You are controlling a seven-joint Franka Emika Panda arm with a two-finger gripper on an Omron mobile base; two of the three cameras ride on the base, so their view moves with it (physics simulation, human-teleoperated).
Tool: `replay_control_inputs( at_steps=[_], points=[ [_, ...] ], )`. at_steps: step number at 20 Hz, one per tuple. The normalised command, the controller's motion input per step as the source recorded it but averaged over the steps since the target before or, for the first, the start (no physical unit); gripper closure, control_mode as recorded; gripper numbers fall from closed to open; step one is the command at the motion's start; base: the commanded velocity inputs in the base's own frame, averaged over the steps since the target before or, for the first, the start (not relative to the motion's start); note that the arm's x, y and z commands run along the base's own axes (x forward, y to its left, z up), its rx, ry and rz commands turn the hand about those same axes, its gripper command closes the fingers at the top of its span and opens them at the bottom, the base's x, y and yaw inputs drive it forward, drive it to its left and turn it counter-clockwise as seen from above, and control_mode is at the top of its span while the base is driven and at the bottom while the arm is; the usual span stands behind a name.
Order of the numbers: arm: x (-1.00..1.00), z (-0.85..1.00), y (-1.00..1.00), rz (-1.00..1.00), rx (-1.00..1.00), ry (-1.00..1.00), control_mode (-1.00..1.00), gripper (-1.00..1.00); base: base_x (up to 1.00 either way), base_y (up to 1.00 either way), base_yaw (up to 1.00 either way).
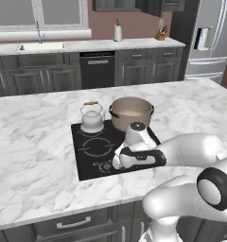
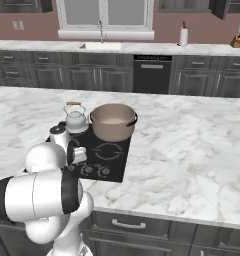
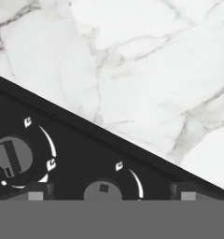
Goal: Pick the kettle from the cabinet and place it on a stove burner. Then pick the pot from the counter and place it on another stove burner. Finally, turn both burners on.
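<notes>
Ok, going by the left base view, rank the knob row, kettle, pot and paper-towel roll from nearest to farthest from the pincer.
1. Knob row: right at the pincer, front edge of the cooktop.
2. Kettle: rear left burner, behind the pincer.
3. Pot: rear right burner, beside the kettle. Kettle and pot are too close to call.
4. Paper-towel roll: far back counter, by the wall.

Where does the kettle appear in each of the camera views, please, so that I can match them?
Left base view: kettle sits centre-left, on the cooktop's far left corner, left of the pot.
Right base view: kettle sits upper left of centre, again left of the pot.
Hand view: knobs and marble counter; no kettle.
Shared landmark: the pot.
</notes>
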Motion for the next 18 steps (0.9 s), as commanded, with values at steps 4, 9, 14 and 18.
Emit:
replay_control_inputs(
  at_steps=[4,9,14,18],
  points=[
    [0.12,-0.17,0.0,0.0,0.0,0.01,-1.0,-1.0,0.0,0.0,0.0],
    [0.12,-0.14,0.01,0.0,0.0,0.0,-1.0,-1.0,0.0,0.0,0.0],
    [0.11,-0.12,0.05,0.0,0.0,0.03,-1.0,-1.0,0.0,0.0,0.0],
    [0.08,-0.15,0.05,0.0,0.0,0.02,-1.0,-1.0,0.0,0.0,0.0]
  ],
)
